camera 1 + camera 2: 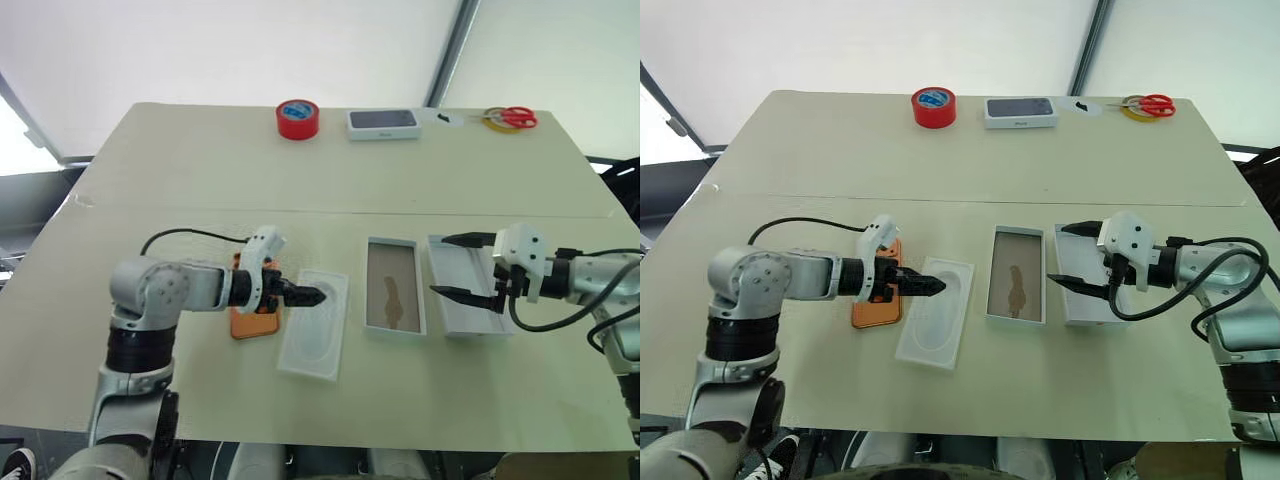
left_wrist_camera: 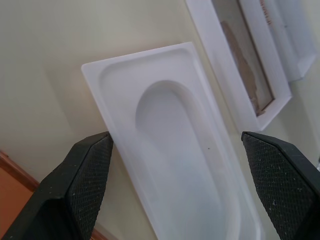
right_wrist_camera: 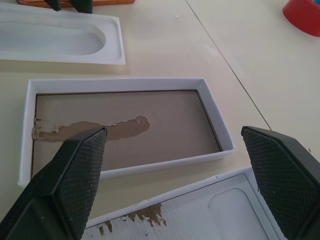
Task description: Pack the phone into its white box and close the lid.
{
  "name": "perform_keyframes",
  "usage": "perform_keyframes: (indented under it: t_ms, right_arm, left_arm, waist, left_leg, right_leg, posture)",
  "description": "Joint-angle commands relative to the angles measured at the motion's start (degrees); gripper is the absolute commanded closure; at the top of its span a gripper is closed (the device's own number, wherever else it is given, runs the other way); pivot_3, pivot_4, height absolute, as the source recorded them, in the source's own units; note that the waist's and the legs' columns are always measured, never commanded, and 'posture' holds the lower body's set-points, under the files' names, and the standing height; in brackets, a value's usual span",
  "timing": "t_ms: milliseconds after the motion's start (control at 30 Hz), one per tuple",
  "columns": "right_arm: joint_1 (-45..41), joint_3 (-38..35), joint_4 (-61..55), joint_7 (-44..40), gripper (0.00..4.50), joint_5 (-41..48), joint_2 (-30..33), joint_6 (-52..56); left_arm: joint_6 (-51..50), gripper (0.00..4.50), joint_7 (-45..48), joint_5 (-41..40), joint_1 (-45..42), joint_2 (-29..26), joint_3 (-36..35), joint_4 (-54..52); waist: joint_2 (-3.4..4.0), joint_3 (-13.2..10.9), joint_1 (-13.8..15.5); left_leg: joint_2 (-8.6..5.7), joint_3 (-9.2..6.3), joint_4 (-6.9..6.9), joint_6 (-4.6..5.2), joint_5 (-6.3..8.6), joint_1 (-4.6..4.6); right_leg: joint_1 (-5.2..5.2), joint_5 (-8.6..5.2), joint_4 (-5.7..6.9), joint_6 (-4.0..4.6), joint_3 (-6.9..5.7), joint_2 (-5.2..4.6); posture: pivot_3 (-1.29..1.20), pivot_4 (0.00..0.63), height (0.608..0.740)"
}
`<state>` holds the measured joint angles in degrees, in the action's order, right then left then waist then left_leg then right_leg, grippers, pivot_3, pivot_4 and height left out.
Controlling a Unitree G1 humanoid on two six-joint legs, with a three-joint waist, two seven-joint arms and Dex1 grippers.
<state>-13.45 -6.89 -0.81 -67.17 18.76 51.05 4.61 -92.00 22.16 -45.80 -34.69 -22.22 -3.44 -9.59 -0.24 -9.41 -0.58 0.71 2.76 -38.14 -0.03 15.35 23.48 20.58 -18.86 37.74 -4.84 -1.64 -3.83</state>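
Observation:
The orange phone point(image 1: 252, 323) lies flat on the table, partly hidden under my left wrist. My left gripper point(image 1: 316, 296) is open and empty, its tips reaching over the far end of a white insert with a rounded recess point(image 1: 318, 335) just right of the phone. Right of that insert sits the white box point(image 1: 372, 290), empty, its brownish floor showing a torn patch. The lid point(image 1: 470, 322) lies inside up further right. Above it hovers my right gripper point(image 1: 462, 267), open with nothing held. In the right wrist view, box point(image 3: 120, 85) and lid point(image 3: 200, 215) lie beneath the fingers.
Along the far edge stand a red tape roll point(image 1: 297, 119), a white box with a dark top point(image 1: 382, 123) and red-handled scissors point(image 1: 515, 118) beside a yellow ring. A seam crosses the table's middle. Bare tabletop lies between it and the far row.

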Motion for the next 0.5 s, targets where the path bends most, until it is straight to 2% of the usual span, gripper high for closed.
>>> perform_keyframes:
  t_ms: [33, 233, 433, 500]
  right_arm:
    - [-0.20, -1.32, 0.42, 0.52, 0.00, -0.05, -0.19, -1.73]
    - [-0.62, -0.81, 0.38, 1.51, 0.00, -0.49, -1.07, -2.63]
    - [-0.37, -1.61, 0.71, 2.12, 0.00, -0.77, -0.43, -3.72]
    - [0.00, -1.76, 0.48, 2.25, 0.00, -0.75, -0.32, -3.81]
  left_arm:
    - [-0.50, 0.23, -1.57, -1.93, -2.68, 0.72, -1.75, 3.90]
    - [-0.50, 0.23, -2.58, -5.65, -4.95, 2.52, 0.13, 7.93]
    - [-0.50, 0.23, -3.29, -6.02, -1.51, 2.67, -1.07, 9.43]
    - [-0.50, 0.75, -3.68, -4.96, -0.12, 3.17, -1.86, 9.30]
  waist:
    - [0.00, 0.00, 0.04]
    - [0.00, 0.00, 0.39]
    - [0.01, 0.01, 0.35]
    - [0.02, 0.01, 0.34]
  left_leg:
    - [0.01, 0.00, 0.00, -0.01, -0.01, 0.00]
    - [0.00, 0.00, -0.02, -0.05, -0.03, -0.01]
    - [0.01, -0.01, -0.01, -0.09, -0.05, -0.02]
    - [0.01, -0.01, -0.01, -0.09, -0.05, -0.03]
  right_leg:
    - [0.00, 0.00, 0.00, 0.00, 0.00, 0.00]
    - [-0.01, 0.00, 0.00, 0.00, 0.00, 0.00]
    - [-0.02, 0.00, 0.00, 0.00, 0.01, 0.01]
    - [-0.03, 0.00, 0.00, 0.00, 0.01, 0.01]
  posture:
    - [0.00, 0.150, 0.740]
    - [0.00, 0.150, 0.740]
    - [0.00, 0.150, 0.740]
    - [0.00, 0.150, 0.740]
